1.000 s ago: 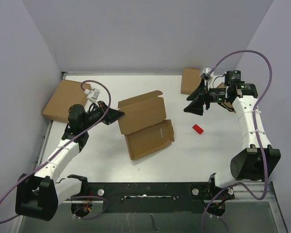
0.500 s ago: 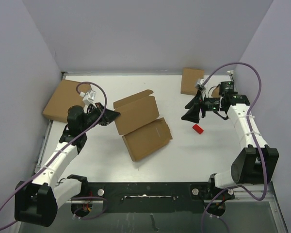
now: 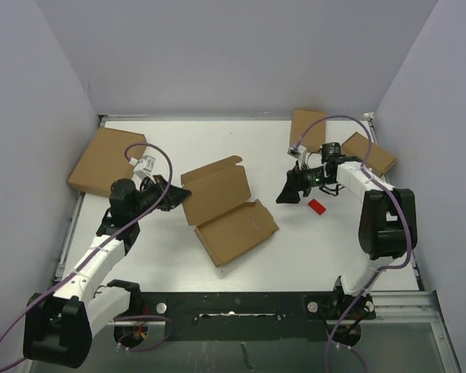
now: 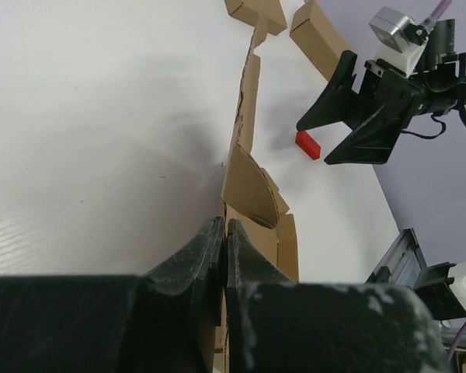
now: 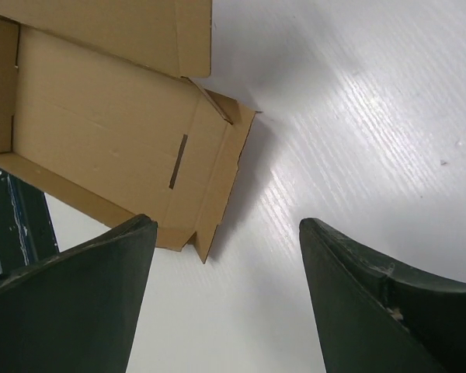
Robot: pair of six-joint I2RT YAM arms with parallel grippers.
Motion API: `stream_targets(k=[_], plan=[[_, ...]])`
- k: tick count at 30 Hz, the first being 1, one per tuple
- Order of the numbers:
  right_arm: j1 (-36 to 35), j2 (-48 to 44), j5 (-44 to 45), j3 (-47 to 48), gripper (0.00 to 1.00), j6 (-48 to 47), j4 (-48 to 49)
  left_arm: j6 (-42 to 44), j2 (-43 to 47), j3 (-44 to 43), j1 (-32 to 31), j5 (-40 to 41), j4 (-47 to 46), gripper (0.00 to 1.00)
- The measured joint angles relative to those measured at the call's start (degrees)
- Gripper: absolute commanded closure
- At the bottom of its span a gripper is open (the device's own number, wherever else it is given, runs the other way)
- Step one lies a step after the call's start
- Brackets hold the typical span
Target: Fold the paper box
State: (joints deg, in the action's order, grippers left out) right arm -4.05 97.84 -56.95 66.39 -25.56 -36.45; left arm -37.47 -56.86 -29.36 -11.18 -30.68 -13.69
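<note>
The paper box (image 3: 225, 210) lies opened out mid-table, its lid panel raised at the back and its tray toward the front. My left gripper (image 3: 179, 194) is shut on the box's left edge. In the left wrist view the jaws (image 4: 224, 225) pinch the thin cardboard wall (image 4: 247, 155), seen edge-on. My right gripper (image 3: 284, 186) hangs open just right of the box and touches nothing. In the right wrist view its fingers (image 5: 227, 224) frame bare table, with the box's slit flap (image 5: 101, 140) at upper left.
A small red block (image 3: 317, 206) lies right of the right gripper. A larger cardboard box (image 3: 101, 159) sits at the far left. Two smaller boxes (image 3: 307, 128) (image 3: 367, 151) stand at the back right. Walls close in on three sides.
The left gripper has kept its grip, and the box has shifted and turned slightly toward the front left. The right arm has swung left and down toward the box's right side.
</note>
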Motion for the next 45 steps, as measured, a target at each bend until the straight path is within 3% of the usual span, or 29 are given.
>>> stream_targets(k=[11,25,29,37,45], plan=[[-4.5,8.3,0.4,-0.3,0.29,2.1,1.1,0.7,0.8,2.7,0.1,0.0,-3.2,1.0],[-5.8,12.1,0.9,-0.3,0.37,3.2,1.0,0.9,0.9,3.7,0.1,0.0,-5.4,1.0],[-7.1,13.1,1.4,-0.3,0.49,3.4,1.0,0.9,0.9,4.2,0.1,0.0,-6.3,1.0],[-8.7,13.1,2.2,-0.3,0.91,3.5,0.9,0.9,0.9,4.9,0.1,0.0,-6.7,1.0],[-7.8,12.5,1.9,-0.3,1.0,3.7,1.0,0.9,0.9,4.9,0.2,0.0,-7.1,1.0]])
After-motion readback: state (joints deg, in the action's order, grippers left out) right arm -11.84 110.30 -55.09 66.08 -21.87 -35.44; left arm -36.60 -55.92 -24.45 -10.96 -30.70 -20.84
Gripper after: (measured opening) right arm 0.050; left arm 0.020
